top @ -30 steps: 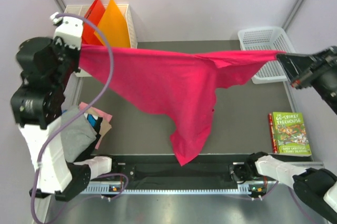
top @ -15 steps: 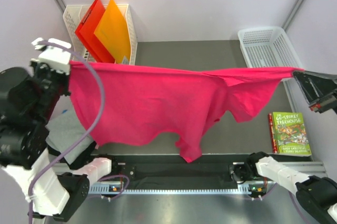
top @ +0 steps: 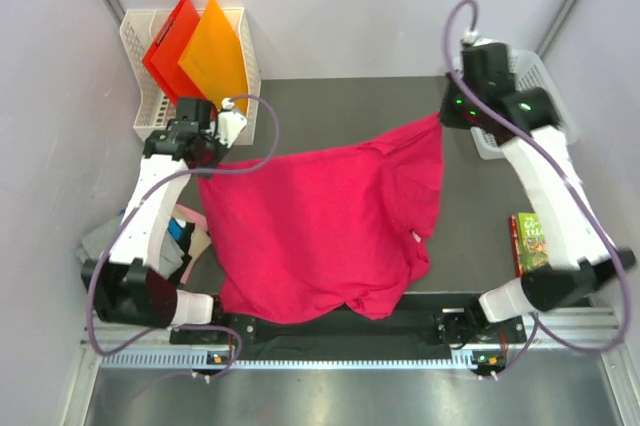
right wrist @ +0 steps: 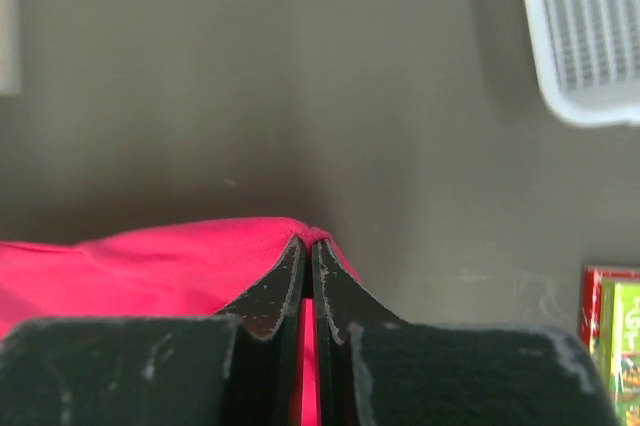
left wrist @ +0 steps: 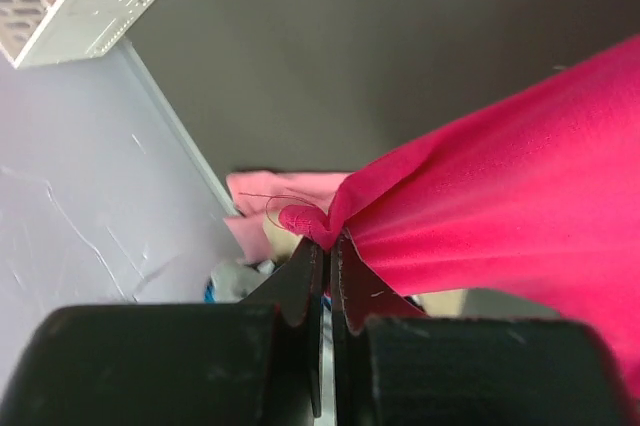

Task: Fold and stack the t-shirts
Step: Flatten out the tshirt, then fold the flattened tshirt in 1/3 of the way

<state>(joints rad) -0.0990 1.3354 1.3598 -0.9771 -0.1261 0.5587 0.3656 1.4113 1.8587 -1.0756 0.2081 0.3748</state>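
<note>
The shirt (top: 320,226) is up at both far corners, and both grips look sound. The left gripper (left wrist: 325,246) has its fingers pressed tight together on a little knot of magenta cloth, and the fabric fans away from it to the right. The right gripper (right wrist: 308,246) is the same story: fingers squeezed together, nipping the very tip of the other corner.

Between them the far edge runs in a slack line, higher on the right. From there the cloth slopes down onto the dark table (top: 330,106) and ends in a bunch at the near edge, with a crease folded over along the right side.

This looks like the spreading step, ahead of any fold. To do it well, I'd say draw the two corners apart until that far edge is straight. Then carry both toward the back together, so the bunched hem drags out flat — and lower level, without letting go until the cloth lies on the table.

Watch the left side: the pile (top: 160,246) of unfolded shirts sits just beside the hanging cloth and could be swept. The book (top: 530,241), basket (top: 530,71) and folders (top: 200,46) are well apart.
</note>
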